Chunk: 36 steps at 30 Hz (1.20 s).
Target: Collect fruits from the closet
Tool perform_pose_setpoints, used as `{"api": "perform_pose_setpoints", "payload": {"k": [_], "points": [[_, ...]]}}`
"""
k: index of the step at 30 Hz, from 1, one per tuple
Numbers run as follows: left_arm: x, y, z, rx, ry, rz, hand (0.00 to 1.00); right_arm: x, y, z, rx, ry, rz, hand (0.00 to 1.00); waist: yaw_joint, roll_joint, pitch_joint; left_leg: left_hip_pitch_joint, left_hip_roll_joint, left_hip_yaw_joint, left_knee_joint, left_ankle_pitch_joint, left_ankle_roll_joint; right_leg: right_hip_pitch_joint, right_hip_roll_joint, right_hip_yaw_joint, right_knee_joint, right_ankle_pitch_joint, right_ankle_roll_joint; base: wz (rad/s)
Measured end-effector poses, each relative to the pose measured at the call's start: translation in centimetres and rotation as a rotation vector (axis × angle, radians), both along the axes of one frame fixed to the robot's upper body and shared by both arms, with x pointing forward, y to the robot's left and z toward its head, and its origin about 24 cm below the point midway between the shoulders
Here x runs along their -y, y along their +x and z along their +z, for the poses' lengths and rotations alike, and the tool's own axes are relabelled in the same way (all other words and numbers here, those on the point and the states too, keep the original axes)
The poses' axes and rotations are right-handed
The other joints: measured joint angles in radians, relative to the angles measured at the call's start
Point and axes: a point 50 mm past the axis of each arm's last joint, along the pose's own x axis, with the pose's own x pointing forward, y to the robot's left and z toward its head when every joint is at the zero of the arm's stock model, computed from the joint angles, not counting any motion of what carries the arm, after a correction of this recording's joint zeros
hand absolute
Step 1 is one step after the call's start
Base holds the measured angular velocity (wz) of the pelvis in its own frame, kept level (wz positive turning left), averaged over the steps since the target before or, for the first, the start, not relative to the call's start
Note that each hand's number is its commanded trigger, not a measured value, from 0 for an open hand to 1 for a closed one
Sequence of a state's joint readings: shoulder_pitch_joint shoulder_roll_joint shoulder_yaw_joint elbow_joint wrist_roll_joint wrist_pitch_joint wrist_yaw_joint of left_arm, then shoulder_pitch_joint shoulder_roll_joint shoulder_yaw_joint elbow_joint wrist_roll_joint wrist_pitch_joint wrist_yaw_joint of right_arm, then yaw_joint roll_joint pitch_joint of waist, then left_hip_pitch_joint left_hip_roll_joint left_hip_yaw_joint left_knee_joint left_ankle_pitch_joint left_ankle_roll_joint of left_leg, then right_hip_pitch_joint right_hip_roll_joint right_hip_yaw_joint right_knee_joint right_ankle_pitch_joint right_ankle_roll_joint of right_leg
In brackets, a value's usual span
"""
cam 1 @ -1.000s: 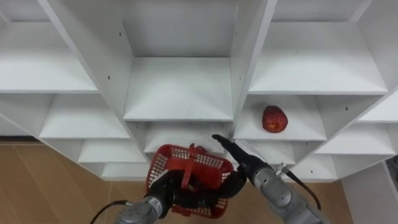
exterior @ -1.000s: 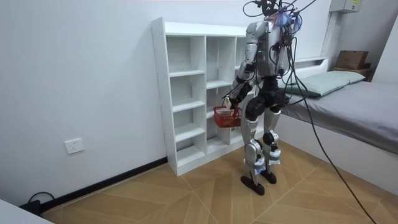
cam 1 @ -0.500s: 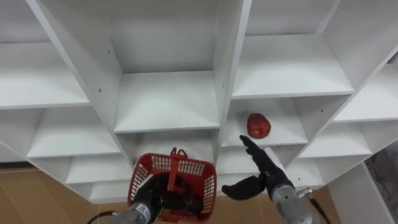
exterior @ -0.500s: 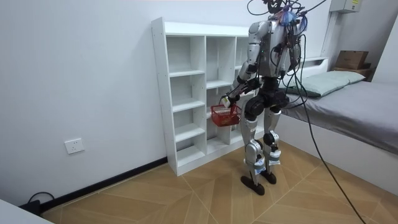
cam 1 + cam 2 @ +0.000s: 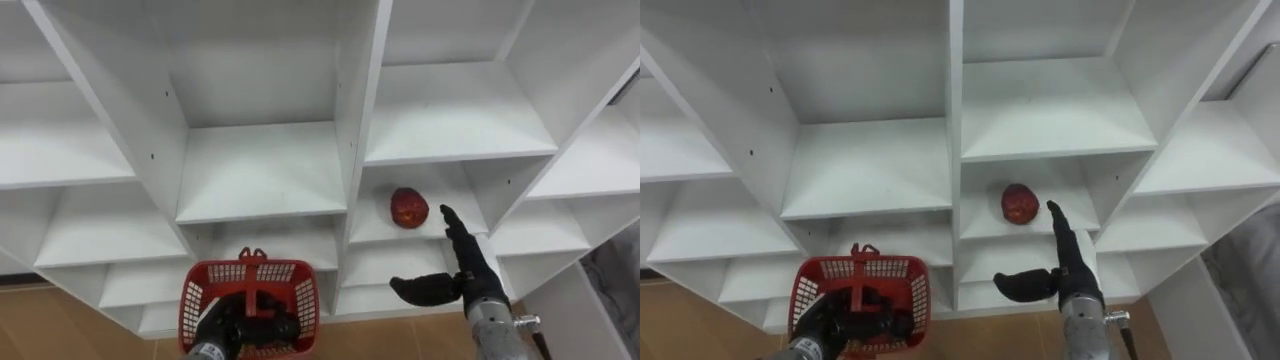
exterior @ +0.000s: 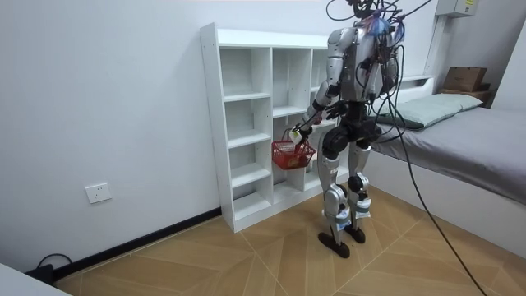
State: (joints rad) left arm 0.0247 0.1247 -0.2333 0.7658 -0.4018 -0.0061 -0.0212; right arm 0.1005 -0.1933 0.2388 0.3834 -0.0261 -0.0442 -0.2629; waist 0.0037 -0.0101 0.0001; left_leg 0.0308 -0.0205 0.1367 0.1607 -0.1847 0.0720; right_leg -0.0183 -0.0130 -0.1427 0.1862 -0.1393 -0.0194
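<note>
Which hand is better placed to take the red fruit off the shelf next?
Right. The open right hand is close beside the red fruit; the left hand is curled round the red basket's handle.

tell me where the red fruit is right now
In the eye views the red fruit sits on a white closet shelf, just right of the centre upright, above and left of the open right hand; the red basket is lower left.
</note>
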Motion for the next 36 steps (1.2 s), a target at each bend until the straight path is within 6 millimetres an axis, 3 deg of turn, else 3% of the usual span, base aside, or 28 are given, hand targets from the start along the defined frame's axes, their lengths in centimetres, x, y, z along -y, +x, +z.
{"api": "perform_pose_setpoints", "payload": {"k": [9, 16, 19, 20, 29, 33, 36], "points": [[-0.3, -0.6, -0.1, -0.013, -0.013, 0.058, 1.00, 1.6, 0.2, 0.7, 0.033, -0.019, -0.071, 0.00, -0.002, -0.008, 0.0013, 0.017, 0.003, 0.001, -0.010, -0.002, -0.003, 0.009, 0.003, 0.002, 0.002, 0.000, 0.000, 0.00], [-1.4, -0.7, 0.2, -0.007, 0.001, 0.071, 1.00, 3.3, 1.0, 1.8, 0.066, -0.038, -0.101, 0.00, -0.001, -0.056, 0.0015, 0.017, 0.004, 0.003, -0.005, -0.002, -0.003, 0.012, 0.003, 0.003, 0.006, -0.001, -0.002, 0.00], [-2.2, -0.8, 0.3, -0.012, 0.024, 0.070, 1.00, 4.2, 1.9, 2.7, 0.090, -0.057, -0.098, 0.00, 0.001, -0.073, 0.0122, 0.012, 0.005, 0.001, 0.005, -0.005, -0.004, 0.008, 0.000, -0.004, 0.018, -0.002, -0.003, 0.01], [-2.5, -1.0, 0.2, -0.017, 0.032, 0.070, 1.00, 4.4, 2.3, 2.9, 0.099, -0.064, -0.100, 0.00, 0.001, -0.076, 0.0116, 0.004, 0.006, 0.000, 0.012, -0.008, -0.004, 0.003, 0.000, -0.009, 0.020, -0.003, -0.004, 0.00], [-3.6, -2.0, -0.2, -0.060, 0.070, 0.026, 1.00, 5.8, 4.3, 3.7, 0.093, -0.113, -0.107, 0.00, 0.004, -0.077, 0.0121, -0.099, 0.006, -0.043, 0.089, -0.020, -0.003, -0.073, -0.012, -0.056, 0.072, -0.004, -0.004, 0.13], [-3.6, -2.4, -0.5, -0.083, 0.066, 0.013, 1.00, 6.2, 4.7, 3.2, 0.060, -0.109, -0.126, 0.00, 0.004, -0.078, 0.0131, -0.137, 0.006, -0.062, 0.131, -0.031, 0.000, -0.078, -0.018, -0.084, 0.076, -0.009, -0.011, 0.15], [-3.6, -2.6, -0.7, -0.093, 0.072, -0.002, 1.00, 6.6, 5.0, 2.6, 0.024, -0.098, -0.155, 0.00, 0.029, -0.082, 0.0147, -0.169, 0.004, -0.075, 0.169, -0.036, -0.001, -0.102, -0.024, -0.100, 0.103, -0.024, -0.016, 0.17]]}}
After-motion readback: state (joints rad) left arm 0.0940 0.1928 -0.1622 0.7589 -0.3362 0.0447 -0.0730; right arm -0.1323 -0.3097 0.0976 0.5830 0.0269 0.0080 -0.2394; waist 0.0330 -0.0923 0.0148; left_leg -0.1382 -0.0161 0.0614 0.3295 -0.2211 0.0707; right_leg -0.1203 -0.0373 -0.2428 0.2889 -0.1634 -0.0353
